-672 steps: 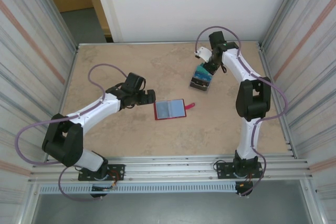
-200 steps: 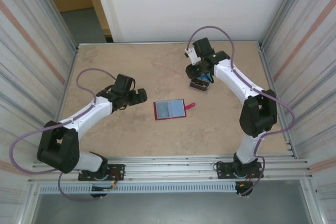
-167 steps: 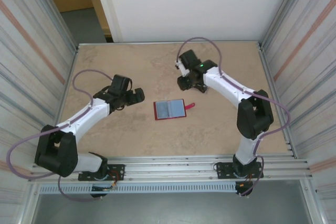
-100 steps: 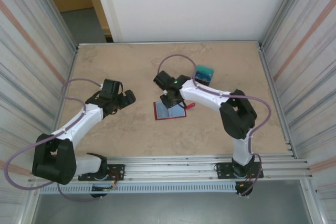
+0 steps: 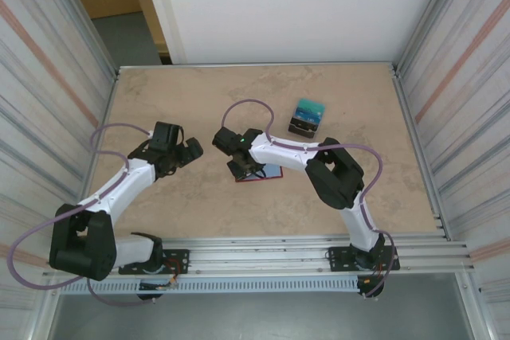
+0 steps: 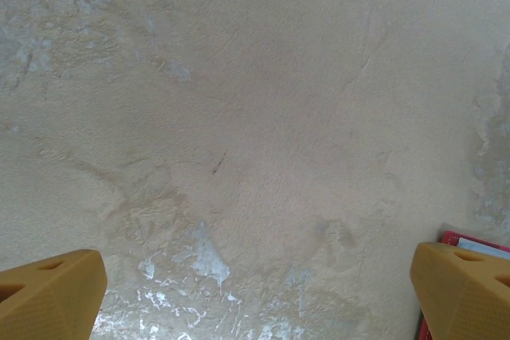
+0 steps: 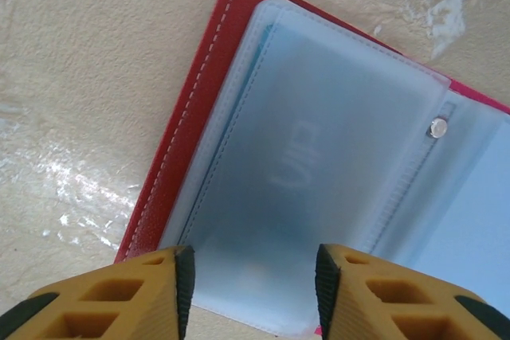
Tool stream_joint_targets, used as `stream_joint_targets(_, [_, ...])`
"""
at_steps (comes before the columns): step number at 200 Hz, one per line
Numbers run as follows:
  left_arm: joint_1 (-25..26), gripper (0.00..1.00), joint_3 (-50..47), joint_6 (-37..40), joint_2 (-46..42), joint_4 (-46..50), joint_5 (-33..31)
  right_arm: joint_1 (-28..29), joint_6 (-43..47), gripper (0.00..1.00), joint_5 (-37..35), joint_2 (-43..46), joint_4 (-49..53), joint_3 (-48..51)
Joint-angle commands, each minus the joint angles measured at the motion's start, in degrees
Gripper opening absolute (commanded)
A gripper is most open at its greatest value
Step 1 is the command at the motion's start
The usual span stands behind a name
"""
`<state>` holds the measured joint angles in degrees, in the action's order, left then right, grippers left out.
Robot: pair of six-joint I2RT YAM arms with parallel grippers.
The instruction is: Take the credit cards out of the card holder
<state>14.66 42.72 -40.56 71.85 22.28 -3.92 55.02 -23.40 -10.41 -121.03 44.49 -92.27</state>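
1. Table (image 5: pixel 175 101): beige, marbled surface. It carries every item listed below.
2. Card holder (image 5: pixel 272 171): red booklet wallet, lying open and flat near the middle of the table. The right wrist view shows its stitched red cover (image 7: pixel 185 129) around pale blue-grey see-through pockets, with a faint mark under the frosted film. Whether a card sits inside that pocket cannot be told. A small silvery stud (image 7: pixel 436 127) sits at the pocket's edge.
3. Credit cards (image 5: pixel 307 114): small stack, teal on top and dark at its near end. It lies on the table well apart from the card holder, farther back and to the right.
4. Right gripper (image 5: pixel 243 166): poised over the left half of the card holder. Its yellow fingers (image 7: pixel 119 296) stand partly apart above the pocket page, with nothing clasped between them. Whether they touch the film cannot be told.
5. Left gripper (image 5: pixel 191 151): to the left of the card holder and apart from it. In the left wrist view the gripper (image 6: pixel 255 296) is spread fully wide over bare table and holds nothing. A red corner of the card holder (image 6: pixel 456 238) shows just beside its right finger.
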Motion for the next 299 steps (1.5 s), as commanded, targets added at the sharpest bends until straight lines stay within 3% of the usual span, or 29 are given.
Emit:
stream_joint_targets(1, [-0.5, 0.99, -0.8, -0.8, -1.0, 0.2, 0.4, -0.4, -1.0, 0.51, 1.5, -1.2, 0.1, -1.8])
stream_joint_targets(126, [-0.4, 0.98, -0.7, -0.8, -1.0, 0.2, 0.9, -1.2, -3.1, 0.51, 5.0, -1.1, -2.8, 1.8])
stream_joint_targets(234, [-0.4, 0.99, 0.3, 0.3, -2.1, 0.7, 1.3, -2.5, -3.4, 0.22, 6.3, 1.7, -3.9, 3.5])
stream_joint_targets(299, [-0.4, 0.99, 1.5, 1.2, -3.3, 0.7, 2.4, -2.7, -3.7, 0.3, -1.7, 4.3, -0.6, 3.4])
